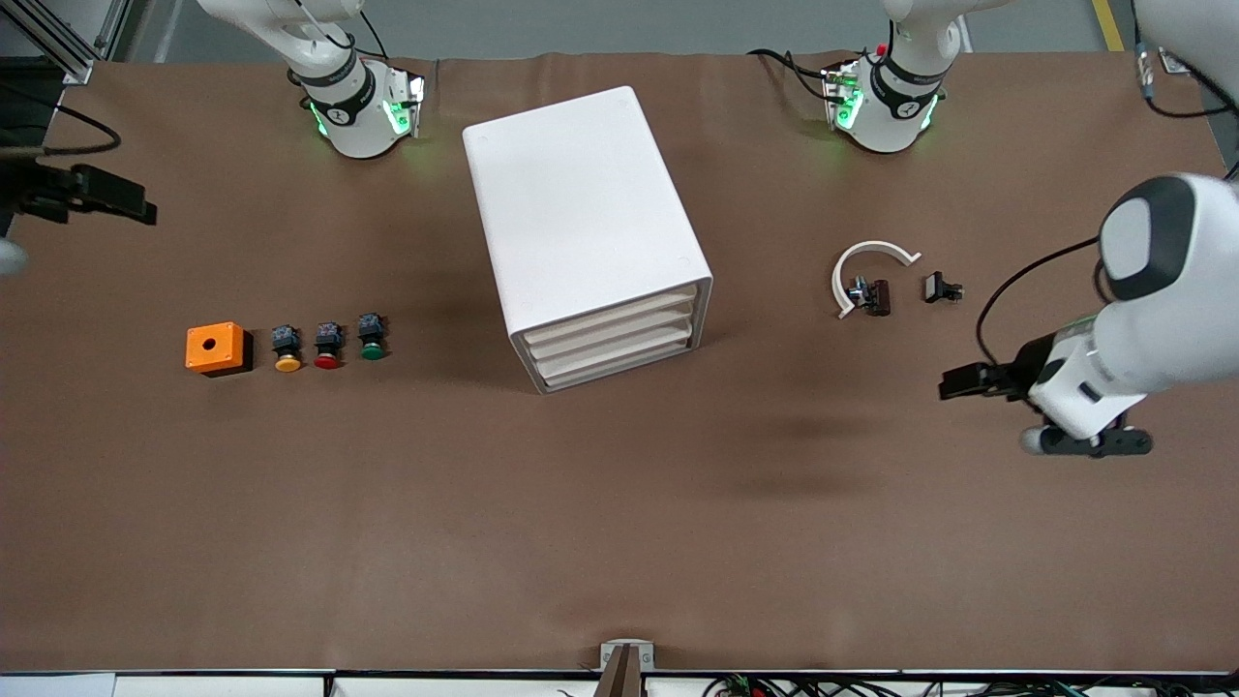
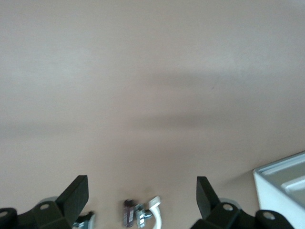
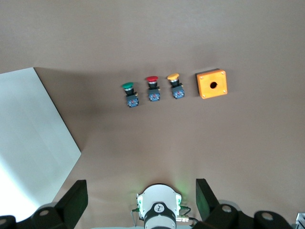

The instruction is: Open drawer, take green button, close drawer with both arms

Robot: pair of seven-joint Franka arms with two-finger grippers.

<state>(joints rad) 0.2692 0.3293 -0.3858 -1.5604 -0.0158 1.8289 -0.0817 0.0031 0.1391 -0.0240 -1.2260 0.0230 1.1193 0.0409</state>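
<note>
1. Read the clock with twelve toward the arm bases and the cabinet (image 1: pixel 586 227) at the centre of the dial.
2. Nothing is done yet. All three drawers look closed, so I judge the opening step is the one in hand.
3. The drawer (image 1: pixel 619 360) is the lowest one. Its front faces about five o'clock, toward the front camera and slightly toward the left arm's end.
4. The button (image 1: pixel 372 336) lies out on the counter (image 1: pixel 619 542) at about eight o'clock, toward the right arm's end, not in the drawer. It is the one nearest the cabinet in a row with the red button (image 1: pixel 327 346), the yellow button (image 1: pixel 287 348) and an orange box (image 1: pixel 215 347).
5. Your left tool (image 2: pixel 141 191) hangs over the counter at about four o'clock, with its fingers (image 2: pixel 76 195) spread wide and nothing between them. A white ring piece (image 1: pixel 866 271) and a small black part (image 1: pixel 941 287) lie at about three o'clock.
6. Your right tool (image 3: pixel 141 191) is up over the counter's edge at about nine o'clock, wide and empty too. Its camera sees the whole button row.
7. The left tool looks better placed for the next move. You would bring it low toward the drawer's front, catch the lip and pull along five o'clock.
8. The three fronts sit close together, so take care to pick the bottom one.
</note>
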